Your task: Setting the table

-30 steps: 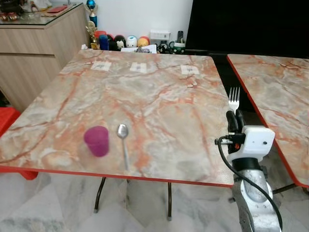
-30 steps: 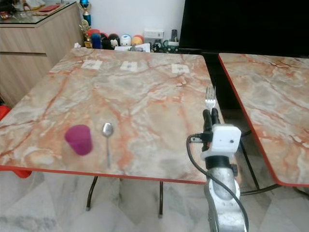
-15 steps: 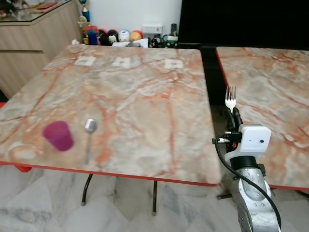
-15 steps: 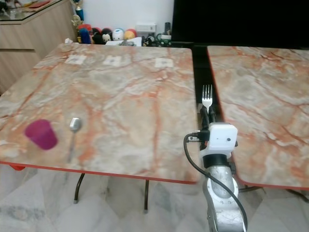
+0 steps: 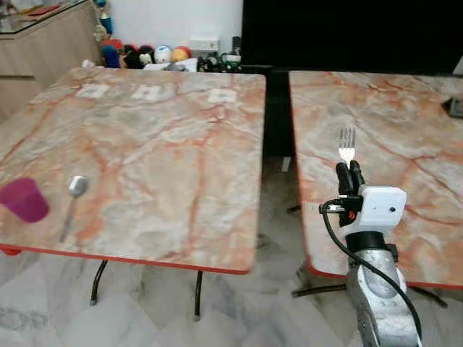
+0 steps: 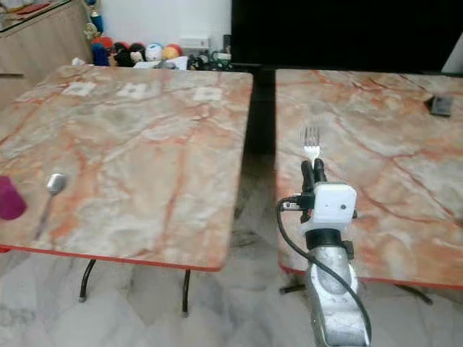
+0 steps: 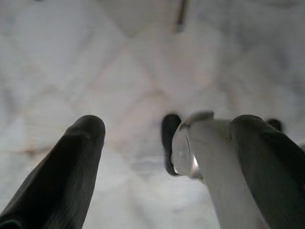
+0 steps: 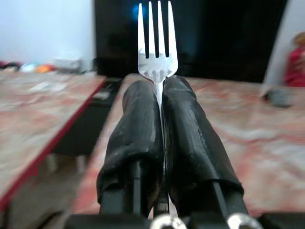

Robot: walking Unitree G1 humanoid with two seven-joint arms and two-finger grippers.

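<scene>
The right gripper (image 5: 347,170), in the lower right of the left eye view, is clamping a fork (image 5: 347,145) by its handle, tines pointing up; in the right wrist view the two black fingers (image 8: 138,129) are pressing tight on either side of the stem. The fork is sitting in front of the right-hand marble table (image 5: 405,108), while the purple cup (image 5: 24,199) and the spoon (image 5: 73,192) are lying at the lower left edge of the frame, on the left-hand marble table (image 5: 159,137), well apart from the fork. Risk noted: the place setting is sitting far from the fork, so the fork may end up on the wrong table. The thin handle may also pivot or slip between the fingers during travel. The left gripper (image 7: 162,157) is hanging over the floor tiles, fingers spread, grasping nothing clearly identifiable.
</scene>
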